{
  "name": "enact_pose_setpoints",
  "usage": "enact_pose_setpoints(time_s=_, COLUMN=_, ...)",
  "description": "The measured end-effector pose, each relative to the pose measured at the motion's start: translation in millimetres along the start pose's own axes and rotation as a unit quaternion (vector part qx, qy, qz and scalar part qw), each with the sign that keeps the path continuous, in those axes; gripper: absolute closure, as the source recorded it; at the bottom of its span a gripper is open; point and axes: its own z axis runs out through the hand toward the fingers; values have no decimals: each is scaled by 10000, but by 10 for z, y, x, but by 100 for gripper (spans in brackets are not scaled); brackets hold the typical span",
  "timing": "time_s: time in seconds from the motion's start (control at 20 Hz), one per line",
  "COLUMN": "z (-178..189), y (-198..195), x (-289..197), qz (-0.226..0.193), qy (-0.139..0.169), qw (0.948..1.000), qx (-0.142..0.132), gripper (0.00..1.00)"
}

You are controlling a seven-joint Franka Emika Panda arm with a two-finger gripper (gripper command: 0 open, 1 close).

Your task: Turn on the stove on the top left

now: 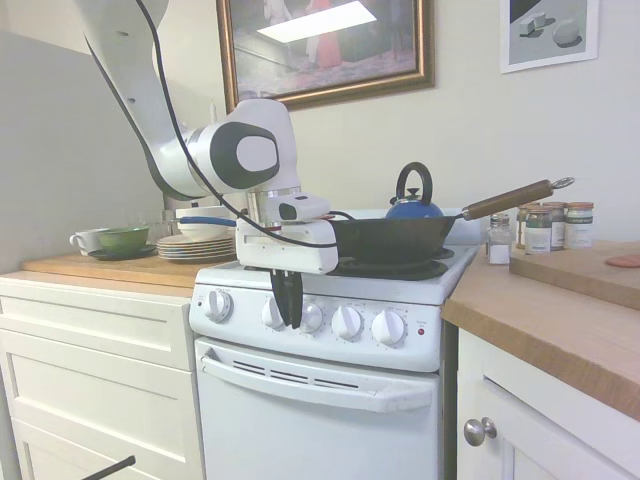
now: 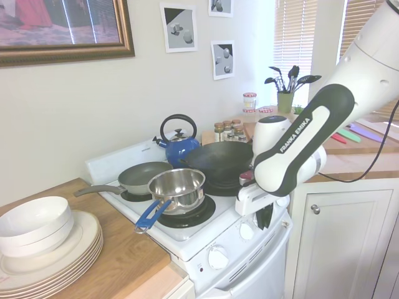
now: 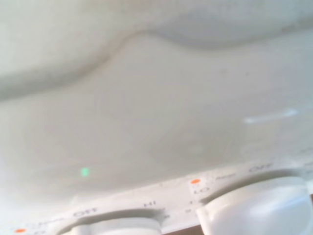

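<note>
The white stove (image 1: pixel 330 425) (image 2: pixel 187 233) stands between wooden counters, with a row of five round knobs (image 1: pixel 346 321) on its front panel. My gripper (image 1: pixel 287 300) (image 2: pixel 263 216) hangs fingers-down right in front of the panel. It covers the gap between the second and third knob from the left. The dark fingers sit close together, shut, with nothing visible between them. The wrist view shows the panel blurred from very close, with two knobs (image 3: pixel 259 205) and the print OFF, HI and LO. A grey frying pan (image 2: pixel 146 176) sits on the back left burner.
A steel saucepan with a blue handle (image 2: pixel 177 187) sits front left, a black wok (image 1: pixel 395 238) front right, and a blue kettle (image 2: pixel 177 146) at the back. Stacked plates and a bowl (image 2: pixel 37 237) lie on the left counter. Spice jars (image 1: pixel 548 226) stand on the right counter.
</note>
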Motion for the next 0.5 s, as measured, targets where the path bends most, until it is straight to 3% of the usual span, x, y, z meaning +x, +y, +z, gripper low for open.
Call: enact_pose_setpoints(time_s=0.5, z=-226, y=-25, x=-9, qz=7, qy=98, qw=9998, qx=200, gripper=100)
